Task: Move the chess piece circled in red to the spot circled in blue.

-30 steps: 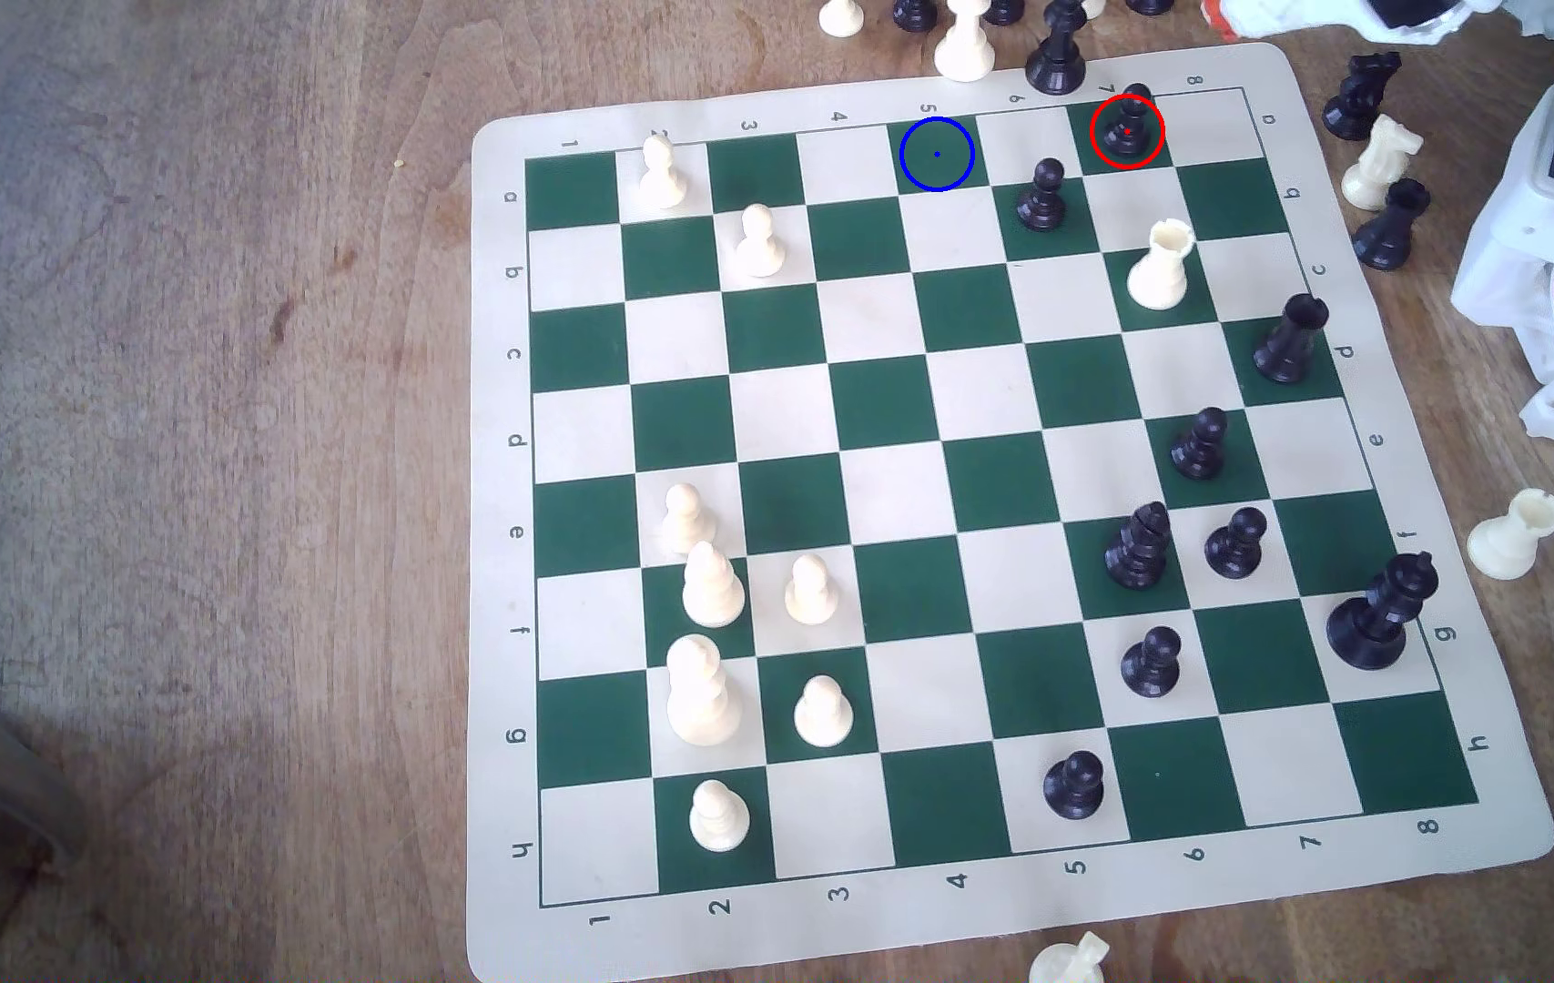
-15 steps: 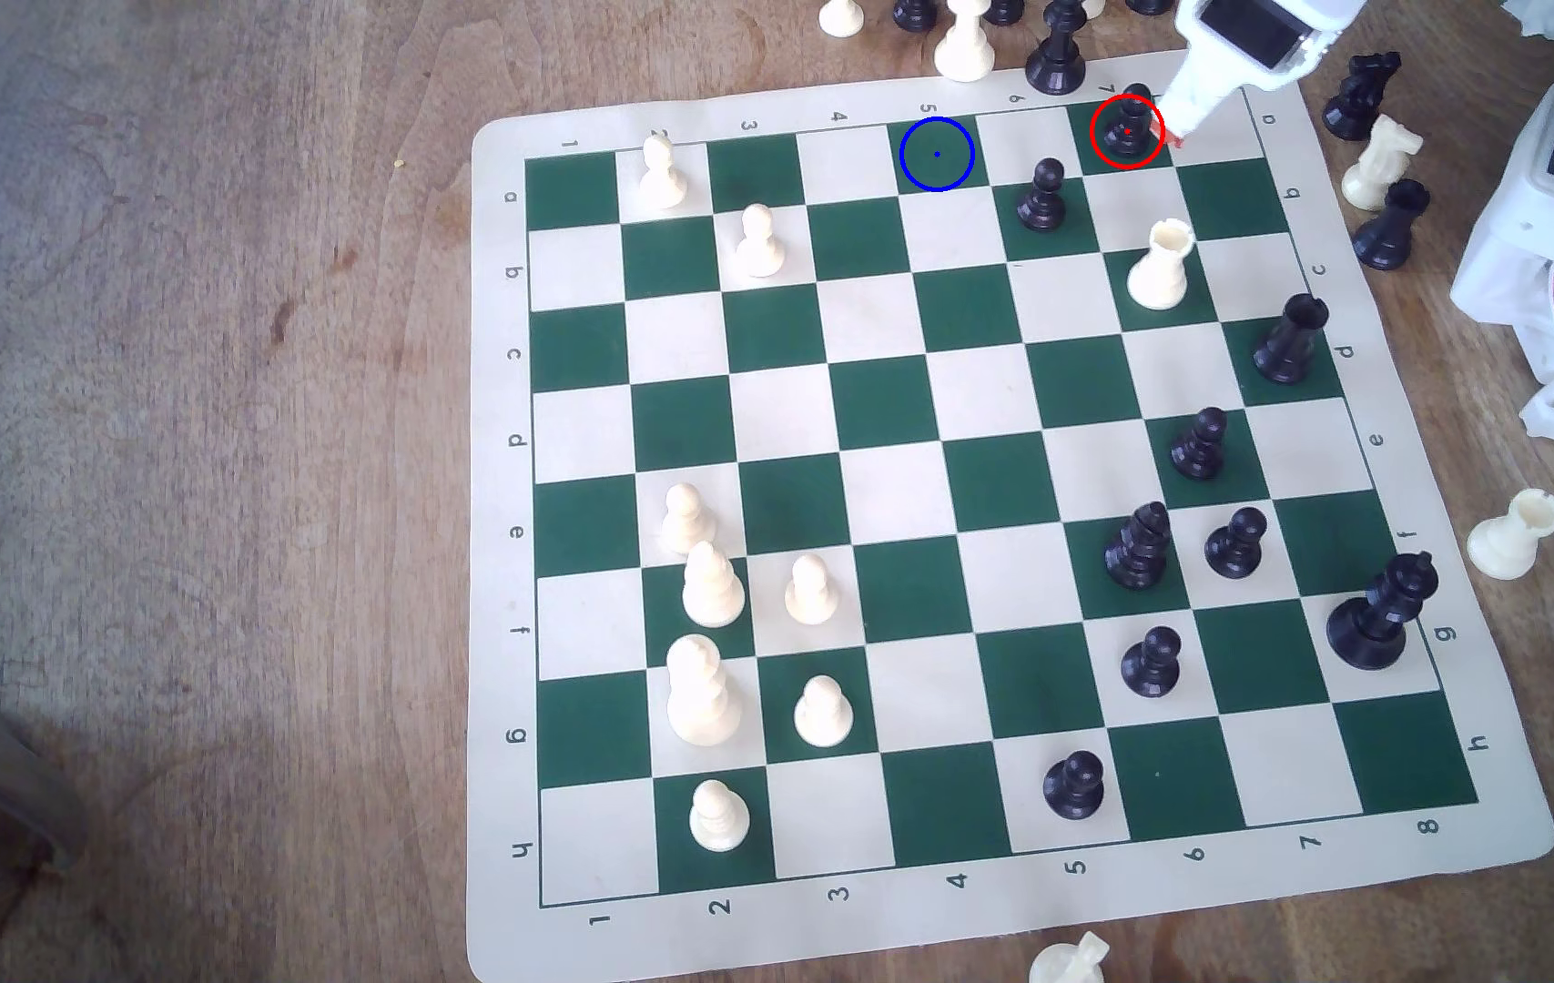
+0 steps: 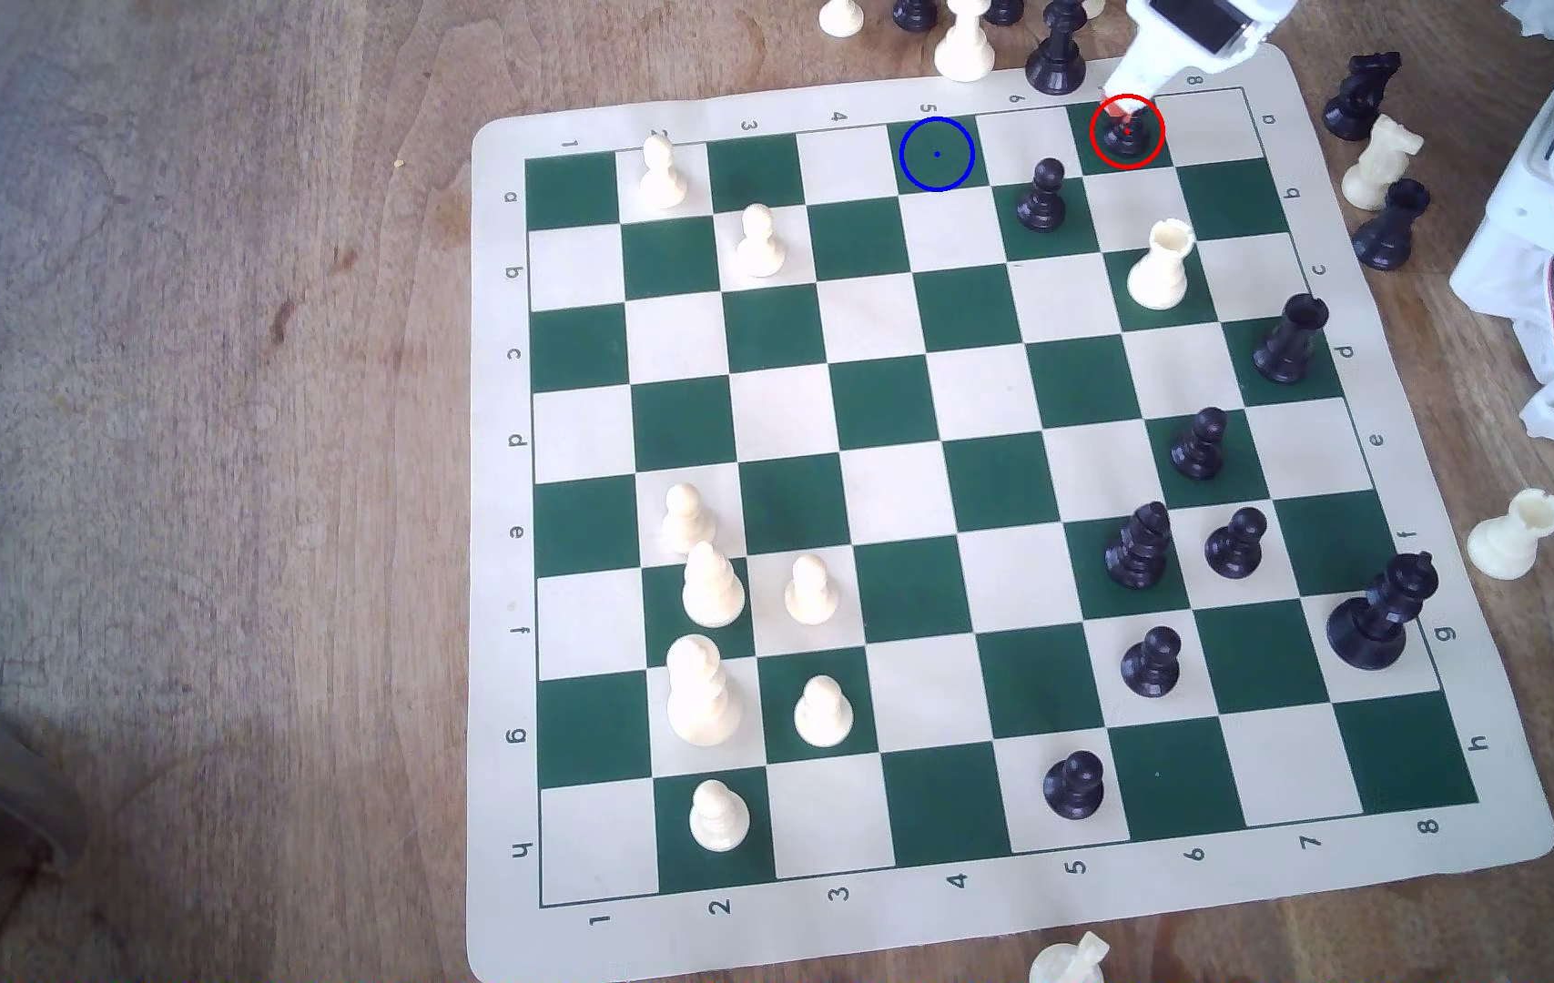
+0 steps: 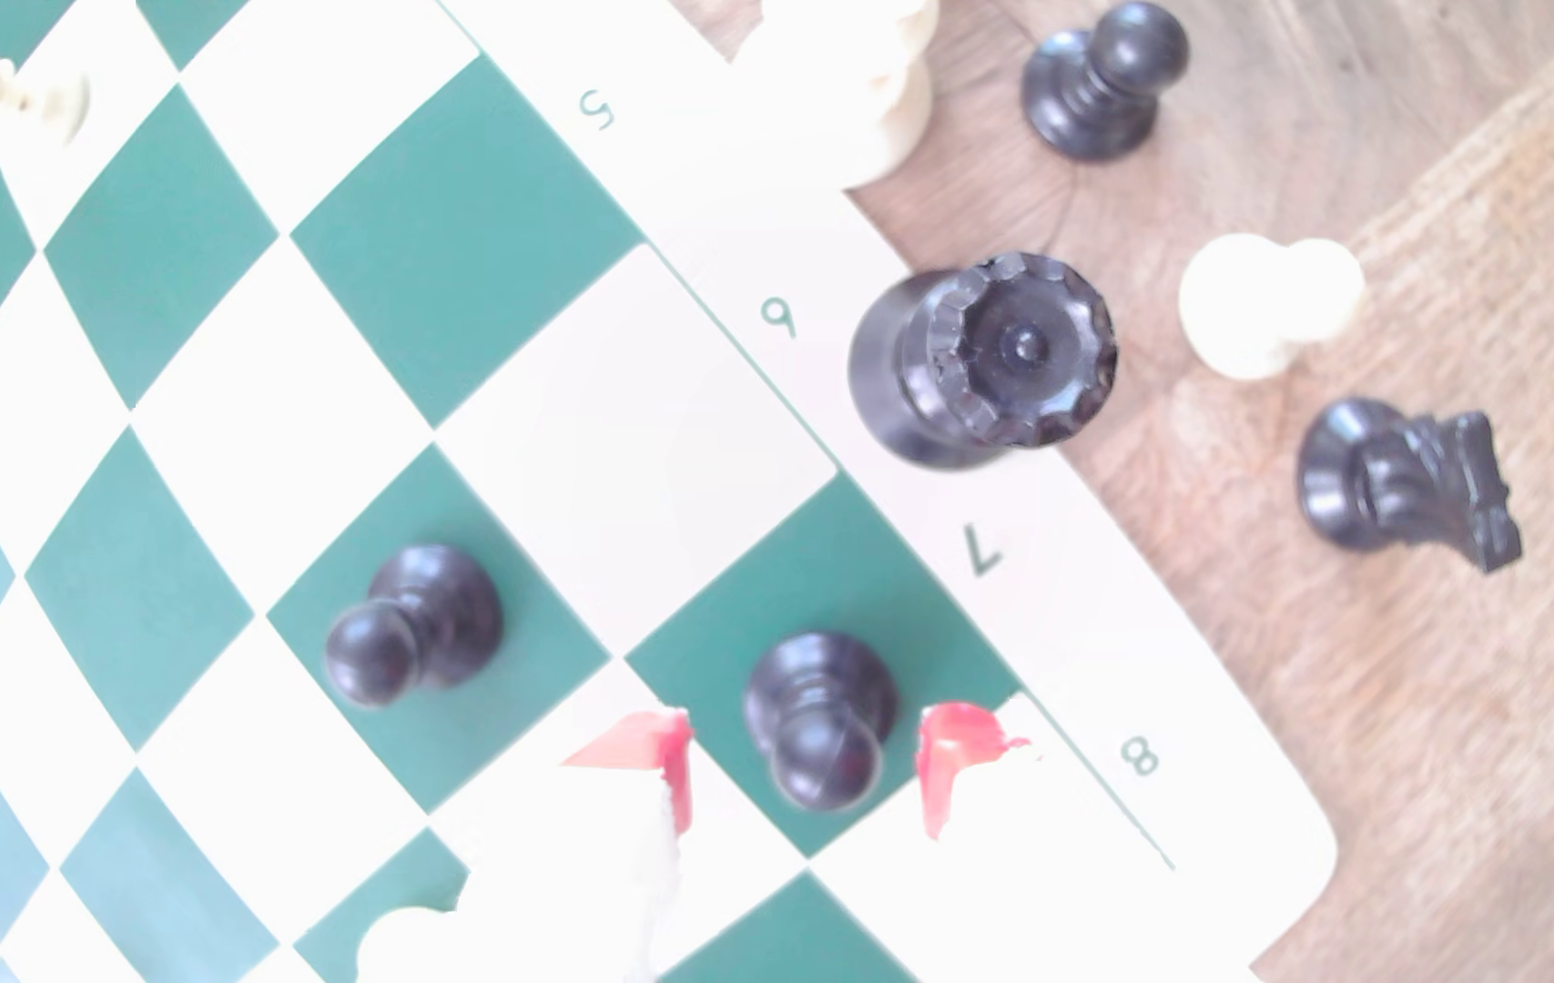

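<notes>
In the exterior view the green-and-cream chessboard [image 3: 943, 529] lies on a wooden table [image 3: 186, 473]. On its left half stand the cream pieces — two cream pawns [image 3: 662, 173] up at about eleven o'clock from the board's middle, a cluster of others down at seven o'clock.

Moving right along the top row, the spot circled in blue [image 3: 936, 154] is a bare dark green square at roughly twelve o'clock from the board's middle, under the printed 5. At four o'clock from it, on the next green square, stands a second black pawn [image 3: 1042, 197].

Further right, at about three o'clock from the blue ring and well apart from it, is the black pawn circled in red [image 3: 1126, 137], upright on its green square under the 7. The gripper [image 3: 1126, 112] reaches down from one o'clock, its red-tipped white fingers partly covering the pawn's head. At ten o'clock from that pawn a tall black piece [image 3: 1056, 57] stands just off the board's edge, and a cream rook [image 3: 1161, 267] stands at five o'clock from it.

In the wrist view the gripper [image 4: 801, 766] is spread apart, a red fingertip [image 4: 659, 756] on each side of the black pawn [image 4: 815, 718] with green showing between tips and piece — though the picture is washed out, so a light touch cannot be ruled out.
</notes>
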Robot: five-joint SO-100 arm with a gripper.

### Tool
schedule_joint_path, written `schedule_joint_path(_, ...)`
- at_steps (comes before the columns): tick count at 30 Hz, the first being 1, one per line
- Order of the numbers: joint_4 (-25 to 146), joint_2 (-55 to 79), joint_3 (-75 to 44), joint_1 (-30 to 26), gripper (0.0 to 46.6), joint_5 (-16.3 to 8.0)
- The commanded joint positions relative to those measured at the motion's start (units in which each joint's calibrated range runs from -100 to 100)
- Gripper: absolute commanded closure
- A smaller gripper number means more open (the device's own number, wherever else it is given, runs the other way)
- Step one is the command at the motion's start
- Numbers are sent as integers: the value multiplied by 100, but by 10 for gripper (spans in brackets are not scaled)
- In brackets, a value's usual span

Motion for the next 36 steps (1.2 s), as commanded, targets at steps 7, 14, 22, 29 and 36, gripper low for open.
schedule_joint_path(7, -329, 103, 85, 47, 343, 20)
schedule_joint_path(14, -419, 197, 130, 47, 362, 44)
schedule_joint_path(22, -533, 375, 139, -47, 361, 0)
schedule_joint_path(29, -607, 511, 176, -47, 364, 10)
schedule_joint_path(36, -746, 562, 239, -39, 380, 5)
